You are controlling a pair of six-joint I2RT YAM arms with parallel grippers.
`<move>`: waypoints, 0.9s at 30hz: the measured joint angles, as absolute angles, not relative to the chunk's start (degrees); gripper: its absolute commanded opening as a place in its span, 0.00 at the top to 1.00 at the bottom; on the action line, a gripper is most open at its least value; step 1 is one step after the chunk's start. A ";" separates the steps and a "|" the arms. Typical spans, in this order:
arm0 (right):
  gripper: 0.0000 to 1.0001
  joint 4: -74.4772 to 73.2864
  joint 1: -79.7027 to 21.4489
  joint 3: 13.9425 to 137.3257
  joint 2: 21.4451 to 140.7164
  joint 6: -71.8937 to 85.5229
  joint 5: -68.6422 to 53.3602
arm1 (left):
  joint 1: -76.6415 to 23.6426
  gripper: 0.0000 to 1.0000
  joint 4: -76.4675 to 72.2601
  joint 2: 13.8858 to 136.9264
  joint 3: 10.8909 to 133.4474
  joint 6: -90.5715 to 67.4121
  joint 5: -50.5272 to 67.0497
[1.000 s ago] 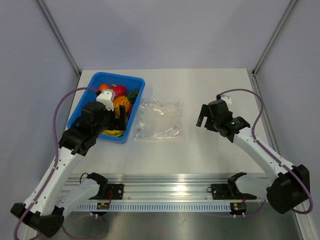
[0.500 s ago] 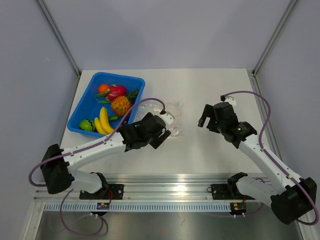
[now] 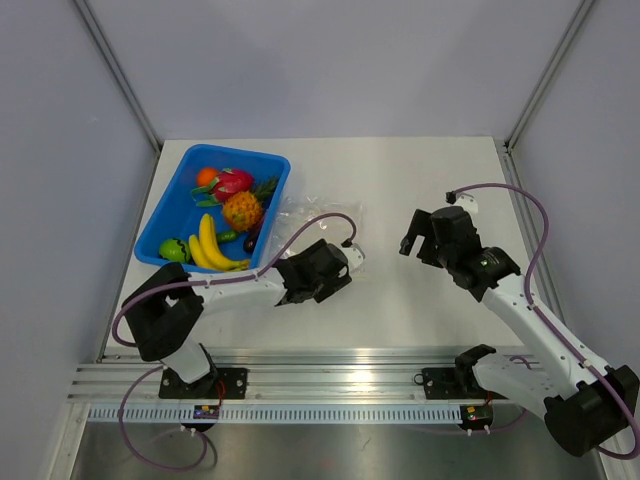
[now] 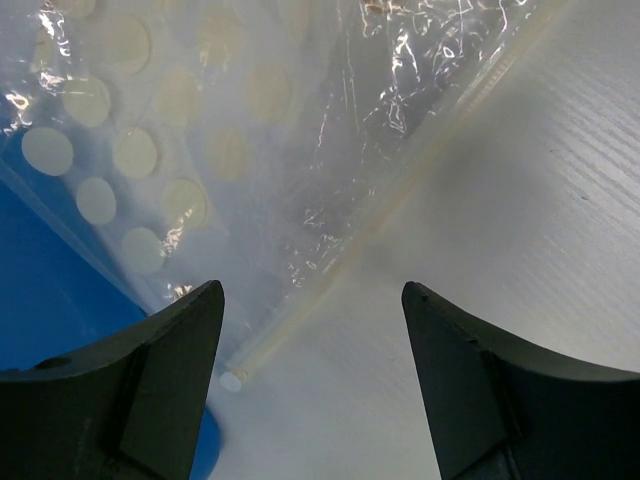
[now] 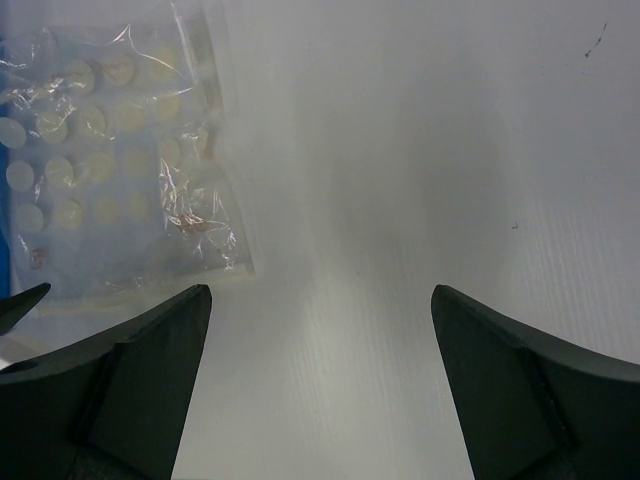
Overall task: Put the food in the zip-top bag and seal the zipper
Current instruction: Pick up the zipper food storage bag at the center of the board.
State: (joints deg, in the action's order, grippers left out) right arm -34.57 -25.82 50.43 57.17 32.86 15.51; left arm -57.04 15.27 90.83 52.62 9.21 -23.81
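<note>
The food lies in the blue bin (image 3: pixel 160 222): a yellow banana (image 3: pixel 210 245), an orange pineapple (image 3: pixel 241 210), a pink-red piece (image 3: pixel 230 183), an orange piece (image 3: pixel 205 176) and a green piece (image 3: pixel 175 250). The zip-top bag (image 3: pixel 325 222) lies flat and crinkled just right of the bin, with no food in it. My left gripper (image 3: pixel 305 268) is open and empty over the bag's near edge. In the left wrist view the zipper (image 4: pixel 380 230) runs diagonally between my open fingers (image 4: pixel 312 300). My right gripper (image 3: pixel 413 238) is open and empty, right of the bag (image 5: pixel 110 160).
The bin's blue wall (image 4: pixel 50 290) touches the bag's left side. Grey walls and metal posts enclose the white table. A metal rail (image 3: pixel 330 385) runs along the near edge by the arm bases.
My left arm has swung from over the bin, right and down to the bag's near edge, empty. My right gripper has shifted slightly.
</note>
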 measured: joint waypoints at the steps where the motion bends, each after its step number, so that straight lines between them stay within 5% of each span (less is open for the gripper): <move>1: 0.00 -34.74 -25.82 50.43 57.17 32.86 15.53 | -56.90 0.25 14.61 91.22 52.53 9.50 -23.64; 8: 0.01 -35.42 -25.82 50.28 57.10 33.06 15.49 | -54.70 0.37 9.47 94.74 52.47 10.94 -23.18; 12: 0.01 -35.51 -25.82 49.78 56.97 33.34 15.46 | -54.02 0.36 8.43 96.33 52.25 11.00 -23.20; 16: 0.01 -35.86 -25.82 49.78 56.86 33.39 15.46 | -54.00 0.25 7.88 96.38 52.23 11.11 -23.20; 24: 0.00 -35.83 -25.82 49.78 56.86 33.47 15.38 | -54.00 0.27 7.75 96.44 52.23 11.03 -24.05; 27: 0.01 -35.83 -25.82 49.78 56.86 33.50 15.35 | -54.00 0.36 7.75 96.90 52.25 10.98 -24.43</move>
